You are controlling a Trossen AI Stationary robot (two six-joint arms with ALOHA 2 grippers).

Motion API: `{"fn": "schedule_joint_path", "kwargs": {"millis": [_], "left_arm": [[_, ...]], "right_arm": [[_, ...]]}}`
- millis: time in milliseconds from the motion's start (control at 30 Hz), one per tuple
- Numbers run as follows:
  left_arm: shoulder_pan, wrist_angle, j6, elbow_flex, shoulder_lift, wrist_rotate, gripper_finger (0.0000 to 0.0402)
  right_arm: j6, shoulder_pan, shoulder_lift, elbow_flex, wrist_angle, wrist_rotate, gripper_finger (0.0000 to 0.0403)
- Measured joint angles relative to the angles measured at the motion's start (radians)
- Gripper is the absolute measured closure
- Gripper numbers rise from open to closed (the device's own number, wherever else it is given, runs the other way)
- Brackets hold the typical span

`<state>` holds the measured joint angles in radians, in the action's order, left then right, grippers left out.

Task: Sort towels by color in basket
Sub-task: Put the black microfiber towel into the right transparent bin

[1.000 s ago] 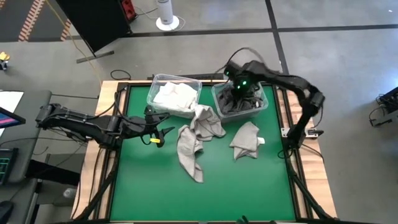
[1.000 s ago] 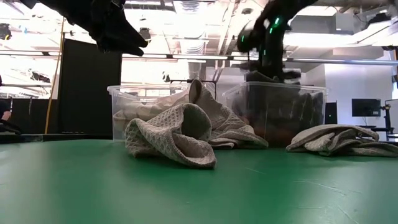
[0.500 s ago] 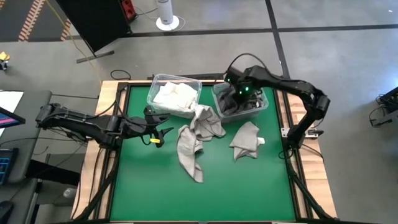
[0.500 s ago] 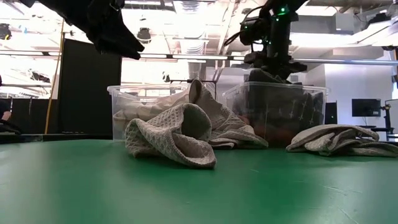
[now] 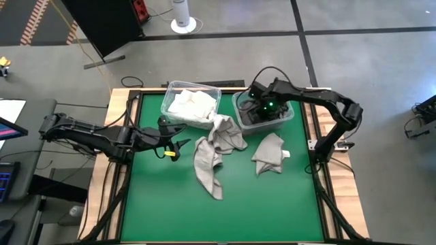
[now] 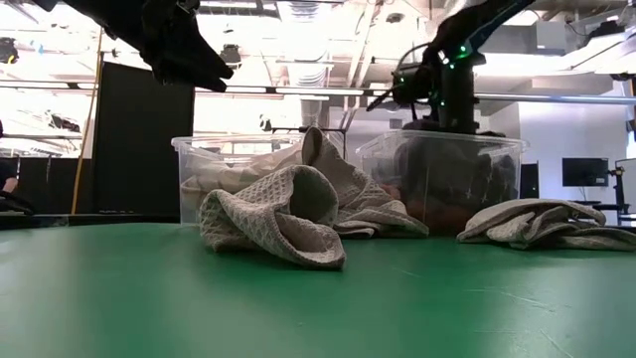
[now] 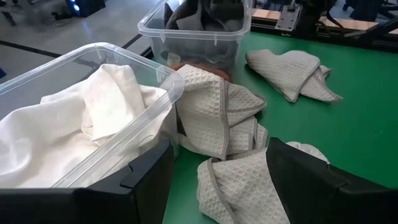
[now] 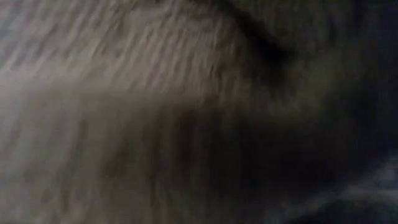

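Green table bears crumpled light grey towels

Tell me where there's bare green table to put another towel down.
The near half of the table is bare, except for the long light grey towel trailing into its middle. A smaller patch lies between that towel and the folded one. It is crowded at the two bins, where the right gripper works.
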<state>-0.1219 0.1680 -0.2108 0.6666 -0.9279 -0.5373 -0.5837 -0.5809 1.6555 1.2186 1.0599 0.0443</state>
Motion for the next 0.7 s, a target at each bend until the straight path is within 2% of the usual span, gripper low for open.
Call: {"fn": "schedule_joint_path", "kwargs": {"millis": [267,567,700], "left_arm": [[0.0,0.0,0.014,0.0,0.0,0.0,0.0155],[0.0,0.0,0.015,0.0,0.0,0.0,0.0155],[0.0,0.005,0.015,0.0,0.0,0.0,0.0155]], "right_arm": [[-0.011,-0.034,-0.001,-0.091,-0.184,0.012,0.0345],[-0.012,-0.008,0.131,-0.086,-0.187,0.054,0.0345],[0.004,-0.008,0.134,-0.082,-0.185,0.052,0.0345]]}}
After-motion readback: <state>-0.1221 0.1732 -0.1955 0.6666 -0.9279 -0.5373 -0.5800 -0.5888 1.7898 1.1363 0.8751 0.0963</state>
